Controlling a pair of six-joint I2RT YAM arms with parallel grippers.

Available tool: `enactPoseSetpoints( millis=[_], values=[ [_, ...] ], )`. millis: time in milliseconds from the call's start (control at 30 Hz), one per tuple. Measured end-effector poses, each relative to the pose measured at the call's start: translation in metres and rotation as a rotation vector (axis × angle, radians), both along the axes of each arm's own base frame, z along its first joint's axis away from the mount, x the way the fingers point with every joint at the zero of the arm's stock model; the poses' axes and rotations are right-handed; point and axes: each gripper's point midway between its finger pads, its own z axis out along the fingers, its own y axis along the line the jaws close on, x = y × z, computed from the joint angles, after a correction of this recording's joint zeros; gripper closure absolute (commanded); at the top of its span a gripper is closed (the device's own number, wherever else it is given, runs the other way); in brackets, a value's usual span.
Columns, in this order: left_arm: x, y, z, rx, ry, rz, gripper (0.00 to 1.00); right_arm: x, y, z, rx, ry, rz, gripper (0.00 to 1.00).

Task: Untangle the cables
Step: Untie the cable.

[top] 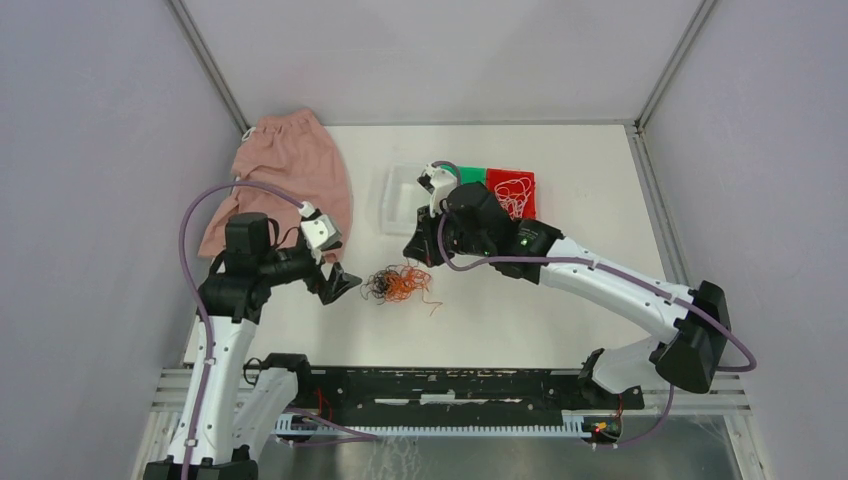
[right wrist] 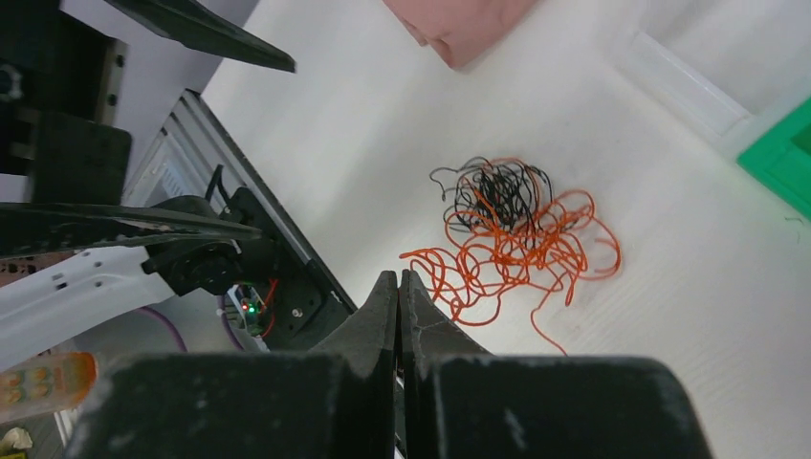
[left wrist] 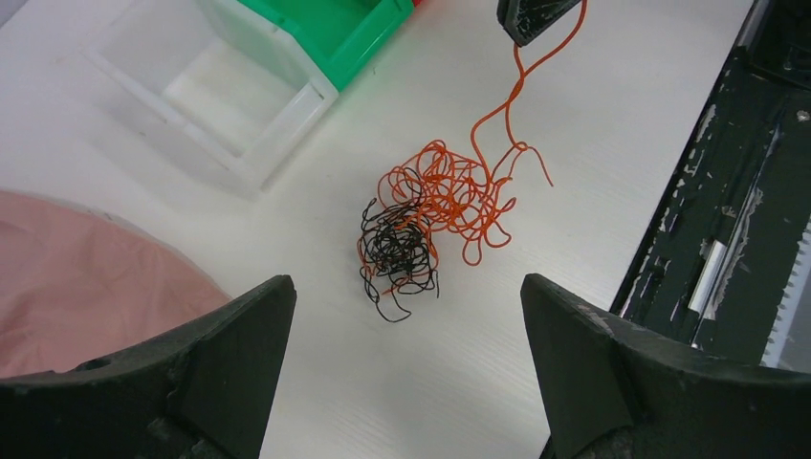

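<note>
Right gripper [left wrist: 531, 19] clamps an orange strand [left wrist: 507, 105] rising from the cables [left wrist: 430, 215], heaped mid-width on the desk [left wrist: 574, 239], nearer its front edge; left gripper [left wrist: 406, 287], wide apart, should pin the black clump [left wrist: 394, 249] while right lifts slowly

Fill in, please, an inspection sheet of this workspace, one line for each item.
surface: white table, no spills seen.
job's things: orange cables and black cables tangled in one clump; white cables lie in the red bin.
clutter: pink cloth at the far left; clear bin and green bin beside the red one.
end effectors: left end effector open, near the clump, not touching; right end effector shut on a strand of the orange cables.
cables: purple arm cables loop free of the clump.
surroundings: grey walls; black rail at the near edge.
</note>
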Motion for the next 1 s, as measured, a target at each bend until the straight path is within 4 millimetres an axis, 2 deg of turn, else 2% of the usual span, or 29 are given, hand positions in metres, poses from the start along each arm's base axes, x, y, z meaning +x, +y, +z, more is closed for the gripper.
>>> enactPoseSetpoints(
  millis=[200,333,533,767,833,900,1000],
  values=[
    [-0.004,-0.008,0.004,-0.039,0.007,-0.049,0.07,-0.004,0.013,0.040,0.088,-0.039,0.064,1.00],
    [0.000,-0.014,0.001,-0.067,0.033,-0.082,0.08,-0.009,0.022,0.058,0.152,-0.041,0.104,1.00],
    [0.006,-0.026,-0.007,-0.105,0.095,-0.148,0.11,-0.012,0.036,0.055,0.182,0.007,0.137,1.00],
    [-0.009,-0.057,-0.008,-0.128,0.118,-0.306,0.15,-0.013,0.038,0.056,0.180,0.016,0.149,1.00],
    [-0.012,-0.061,-0.008,-0.130,0.120,-0.326,0.20,-0.013,0.039,0.060,0.184,0.009,0.155,1.00],
    [-0.011,-0.063,-0.008,-0.136,0.121,-0.324,0.32,-0.014,0.040,0.065,0.192,0.003,0.168,1.00],
    [-0.007,-0.066,-0.009,-0.151,0.129,-0.302,0.60,-0.018,0.041,0.070,0.205,0.002,0.190,1.00]
  ],
)
